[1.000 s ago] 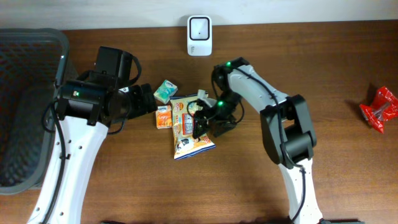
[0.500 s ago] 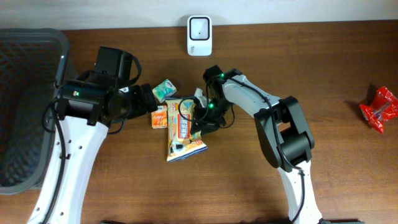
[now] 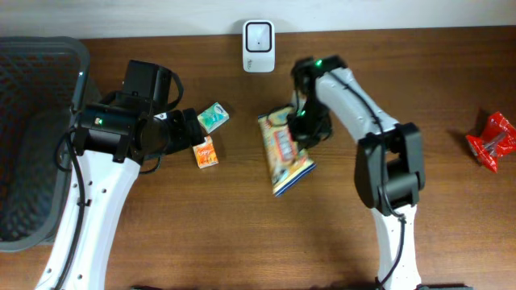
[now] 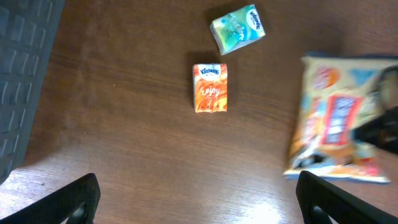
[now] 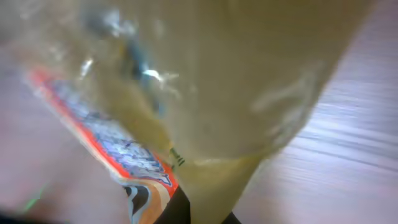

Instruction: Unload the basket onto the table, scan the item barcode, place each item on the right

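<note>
Being gripped at its right side edge by the right hand (image 3: 301, 127), whose jaws are shut on it, the snack bag (image 3: 284, 153) is lying slantwise in the overhead view, below and right of the white scanner (image 3: 258, 35), near it but apart. The step is judged to be the shifting of the bag rightward over the table. The scanning is best done with the barcode face being turned flat toward the scanner window and the film being pulled taut, so that no crease crosses the code. The left hand (image 3: 187, 127) is being held wide and empty beside an orange tissue pack (image 3: 206, 151).

From the left wrist, the bag (image 4: 336, 124) is showing yellow and orange print with a red panel, blurred, right of the orange pack (image 4: 210, 88) and a green tissue pack (image 4: 238, 28).

From the right wrist, only pale crinkled film and an orange-striped edge of the bag (image 5: 143, 162) are being shown; no barcode is being made out.
</note>
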{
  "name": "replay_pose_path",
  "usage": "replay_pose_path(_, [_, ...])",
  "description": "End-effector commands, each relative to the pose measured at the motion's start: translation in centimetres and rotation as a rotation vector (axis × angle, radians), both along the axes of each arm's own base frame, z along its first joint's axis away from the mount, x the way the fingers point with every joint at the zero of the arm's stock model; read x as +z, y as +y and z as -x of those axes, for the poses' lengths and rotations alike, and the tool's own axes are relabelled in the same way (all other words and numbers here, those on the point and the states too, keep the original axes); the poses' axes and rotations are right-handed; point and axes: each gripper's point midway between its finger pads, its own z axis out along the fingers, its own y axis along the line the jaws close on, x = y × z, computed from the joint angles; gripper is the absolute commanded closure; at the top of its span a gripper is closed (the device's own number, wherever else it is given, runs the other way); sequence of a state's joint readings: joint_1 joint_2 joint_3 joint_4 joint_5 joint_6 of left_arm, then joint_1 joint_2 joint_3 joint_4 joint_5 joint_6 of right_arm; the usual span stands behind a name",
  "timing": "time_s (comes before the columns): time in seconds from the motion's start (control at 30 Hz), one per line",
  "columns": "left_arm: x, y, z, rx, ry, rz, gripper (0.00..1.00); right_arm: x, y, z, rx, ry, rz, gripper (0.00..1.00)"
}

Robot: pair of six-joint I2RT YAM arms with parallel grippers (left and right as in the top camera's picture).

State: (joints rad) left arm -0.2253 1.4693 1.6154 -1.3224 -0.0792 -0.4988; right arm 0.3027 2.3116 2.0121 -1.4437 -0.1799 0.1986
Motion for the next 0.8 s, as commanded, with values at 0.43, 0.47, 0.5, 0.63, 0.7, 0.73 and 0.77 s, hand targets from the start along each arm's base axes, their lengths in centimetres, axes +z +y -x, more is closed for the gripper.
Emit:
replay_pose_path(0.43, [-0.1, 0.0, -0.1, 0.012, 0.001, 0.001, 0.01, 5.3, -11.4, -3.8, -0.265, -0.404, 0.780, 0.96])
replay_pose_path(0.47, [-0.1, 0.0, -0.1, 0.012, 0.001, 0.001, 0.01, 4.6, -10.7, -3.6, -0.259, -0.397, 0.759, 0.96])
replay_pose_path(0.5, [-0.1, 0.0, -0.1, 0.012, 0.001, 0.001, 0.01, 3.8, -9.7, -3.4, -0.250, -0.388, 0.727, 0.96])
replay_pose_path(0.63, [-0.1, 0.0, 0.0, 0.012, 0.002, 0.001, 0.01, 1.9, -5.3, -2.5, -0.205, -0.374, 0.619, 0.96])
replay_pose_path(0.7, [-0.1, 0.0, 0.0, 0.012, 0.002, 0.001, 0.01, 1.3, -2.2, -1.6, -0.167, -0.364, 0.549, 0.95])
replay_pose_path(0.73, [-0.1, 0.0, 0.0, 0.012, 0.002, 0.001, 0.01, 1.2, -1.3, -1.3, -0.156, -0.357, 0.527, 0.92])
replay_pose_path(0.77, [-0.1, 0.0, -0.1, 0.012, 0.001, 0.001, 0.01, 1.1, -0.4, -1.0, -0.143, -0.347, 0.500, 0.86])
